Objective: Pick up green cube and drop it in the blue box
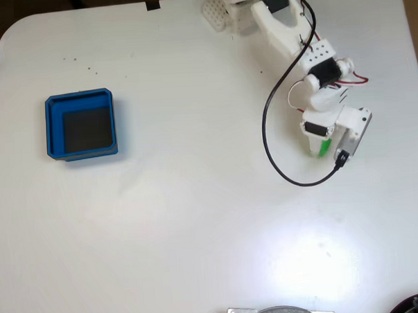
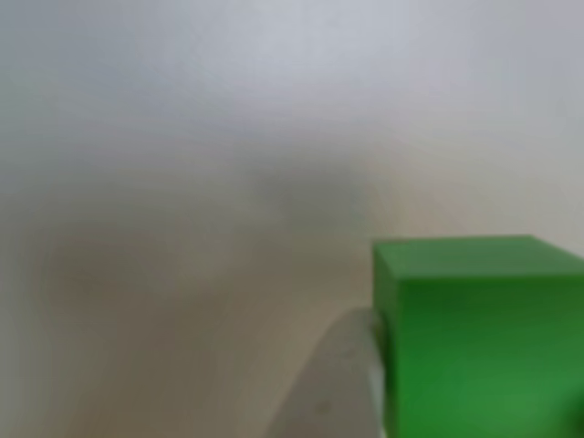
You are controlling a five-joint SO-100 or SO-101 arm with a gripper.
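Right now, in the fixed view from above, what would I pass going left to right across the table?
Blue box → a wide stretch of bare white table → the looping black cable → the white robot arm above the green cube.

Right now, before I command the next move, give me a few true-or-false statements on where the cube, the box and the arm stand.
1. The green cube sits right at the gripper, on the right side of the fixed view. True.
2. The blue box already holds the cube. False: its dark floor is bare and the cube is far across the table.
3. The box lies on the left side of the fixed view. True.
4. The cube fills the upper left of the other view. False: it sits in the lower right.
5. A black cable loops on the table beside the arm. True.
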